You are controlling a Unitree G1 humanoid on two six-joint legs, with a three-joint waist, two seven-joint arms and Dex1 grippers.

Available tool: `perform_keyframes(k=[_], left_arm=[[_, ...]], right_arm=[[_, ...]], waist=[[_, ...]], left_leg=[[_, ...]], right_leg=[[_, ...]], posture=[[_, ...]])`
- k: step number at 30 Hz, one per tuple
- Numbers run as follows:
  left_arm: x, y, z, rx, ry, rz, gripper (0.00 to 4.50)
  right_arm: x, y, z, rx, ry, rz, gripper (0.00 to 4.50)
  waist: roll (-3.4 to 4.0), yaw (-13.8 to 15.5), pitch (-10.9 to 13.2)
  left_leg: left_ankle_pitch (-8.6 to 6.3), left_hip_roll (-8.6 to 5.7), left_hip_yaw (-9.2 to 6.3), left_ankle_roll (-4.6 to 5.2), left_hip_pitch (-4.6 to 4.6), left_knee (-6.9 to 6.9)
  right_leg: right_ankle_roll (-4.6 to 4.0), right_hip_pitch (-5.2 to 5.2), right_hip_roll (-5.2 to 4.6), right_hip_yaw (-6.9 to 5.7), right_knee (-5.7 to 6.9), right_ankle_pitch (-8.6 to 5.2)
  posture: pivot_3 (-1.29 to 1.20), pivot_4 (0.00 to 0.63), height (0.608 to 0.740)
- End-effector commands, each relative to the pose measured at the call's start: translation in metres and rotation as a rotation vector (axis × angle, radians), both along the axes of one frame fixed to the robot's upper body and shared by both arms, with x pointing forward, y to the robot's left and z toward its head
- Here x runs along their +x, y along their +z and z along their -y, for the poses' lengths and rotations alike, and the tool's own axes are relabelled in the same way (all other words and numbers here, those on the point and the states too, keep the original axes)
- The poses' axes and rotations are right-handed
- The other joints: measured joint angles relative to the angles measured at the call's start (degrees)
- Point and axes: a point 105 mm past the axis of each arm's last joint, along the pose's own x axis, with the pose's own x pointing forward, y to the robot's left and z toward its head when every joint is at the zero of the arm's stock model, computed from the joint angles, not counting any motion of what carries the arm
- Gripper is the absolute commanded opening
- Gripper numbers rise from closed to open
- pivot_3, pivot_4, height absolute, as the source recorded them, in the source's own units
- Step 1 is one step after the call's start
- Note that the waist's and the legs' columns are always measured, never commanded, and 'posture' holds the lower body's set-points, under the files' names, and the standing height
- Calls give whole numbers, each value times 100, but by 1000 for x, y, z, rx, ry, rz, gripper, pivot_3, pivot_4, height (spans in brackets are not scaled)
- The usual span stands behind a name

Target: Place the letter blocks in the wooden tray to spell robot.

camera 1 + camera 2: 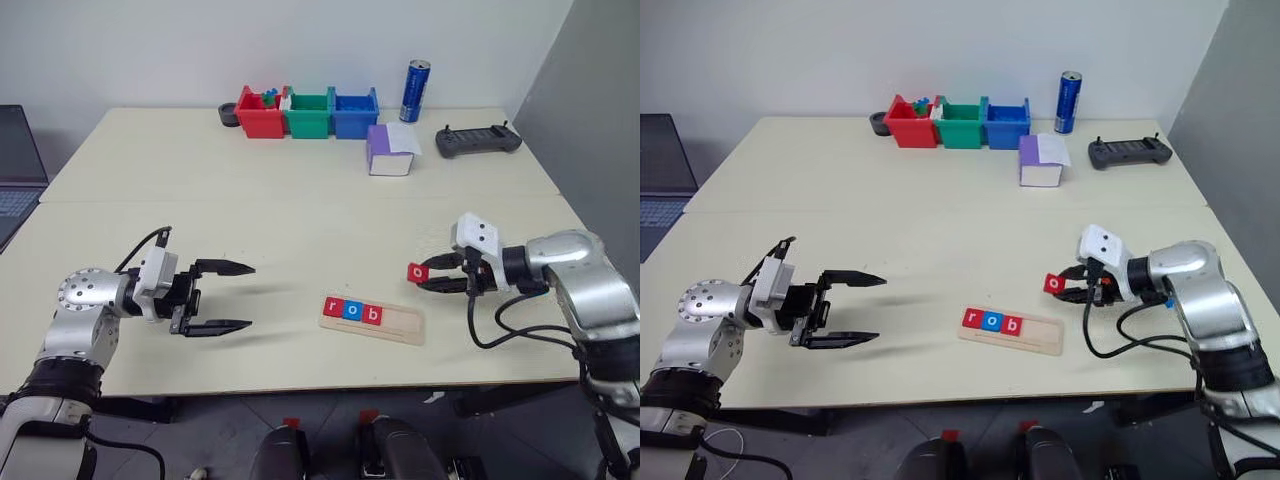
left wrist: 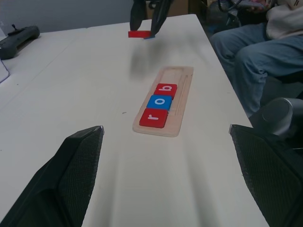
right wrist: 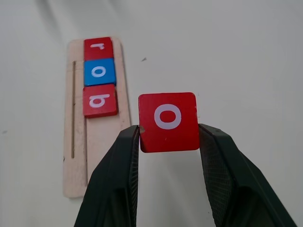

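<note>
three letters down, the fourth in the air

the right gripper [image 3: 169, 137] is clamped on a red "o" block [image 3: 168, 121], its two black fingers pinching the tile by opposite edges so the white letter faces the wrist camera. the tile hangs clear of the table, off the empty end of the wooden tray [image 1: 398, 327] and not yet over it. the left gripper [image 1: 232, 296] hovers on the other side with its fingers spread wide and nothing between them, pointing across toward the tray.

the tray lies near the table's front edge. three tiles already sit in it, edge to edge from one end: a red "r" [image 3: 98, 48], a blue "o" [image 3: 99, 71] and a red "b" [image 3: 99, 100]. the far part of the tray is bare wood, with room that looks right for two more. so by my reckoning the job is past halfway: the held "o" goes next to the "b", and a "t" must follow. i cannot pick out a "t" block on the table.

the tiles are flat squares with rounded corners and a smooth matte face. the tray is pale, unfinished-looking wood, long and narrow, with a low rim and a thin groove running its length. the table [image 1: 300, 220] is a plain cream surface. the finger pads look dark, finely textured and rubbery.
</note>
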Motion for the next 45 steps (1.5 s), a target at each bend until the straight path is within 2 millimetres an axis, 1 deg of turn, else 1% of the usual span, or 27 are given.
perform_keyframes(k=[1, 4, 7, 10, 13, 16, 23, 29, 35, 45], left_arm=[[1, 3, 4, -3, -21, 17, 4500], [1, 0, 6, -1, -29, 10, 4500], [2, -1, 9, -7, -33, 13, 4500], [2, -3, 9, -12, -32, 12, 4500], [-1, -6, 8, -11, -30, 8, 4500], [-2, -7, 7, -9, -27, 6, 4500], [-5, -8, 5, -7, -24, 4, 4500], [-5, -7, 3, -5, -20, 5, 4500], [-9, -9, 0, -2, -11, 1, 4500], [-9, -10, -1, -4, -1, 1, 4500]], right_arm=[[-15, 2, -14, 4, -66, 19, 1454], [-20, -11, -27, -48, -77, 2, 1454], [-16, -17, -34, -64, -95, -3, 1454], [-21, -23, -39, -84, -66, -35, 1454], [-27, -29, -41, -106, -36, -66, 1454], [-30, -35, -38, -129, -26, -86, 1454], [-26, -40, -32, -168, 8, -87, 1454], [-16, -41, -32, -181, 29, -75, 1454], [-18, -44, -35, -192, 67, -82, 1454], [-13, -43, -38, -204, 108, -71, 1454]], waist=[[0, -6, 0], [-1, -15, -1], [-1, -12, 0], [-2, -6, -1], [-2, -6, -1], [-2, -10, 0], [-3, -10, -1], [-3, -8, -1], [-3, -8, -1], [-3, -7, 0]], left_leg=[[-6, 0, 0, 10, -2, -1], [-9, 0, 1, 16, -2, -1], [-9, 0, -2, 16, -2, -1], [-9, -2, -4, 17, -9, 0], [-9, -3, -3, 17, -12, -1], [-10, -3, -2, 17, -12, -1], [-10, -2, -7, 18, -11, -2], [-10, -2, -7, 18, -12, -3], [-10, -2, -6, 18, -13, -4], [-10, -1, -7, 18, -13, -4]], right_leg=[[0, -1, 0, 1, -3, 0], [1, -2, 0, 2, -4, 0], [1, -1, 1, -2, -4, 0], [1, -2, 1, -5, -9, 0], [1, -3, 1, -3, -15, 0], [1, -3, 1, -2, -16, -1], [2, -3, 2, -8, -15, -1], [3, -3, 2, -9, -15, -1], [3, -3, 3, -8, -17, -1], [3, -3, 3, -9, -17, -1]], posture=[[0, 150, 740], [0, 150, 740], [0, 150, 740], [0, 150, 740], [0, 150, 740], [0, 150, 740], [0, 150, 740], [0, 150, 740], [0, 150, 740], [0, 150, 740]])
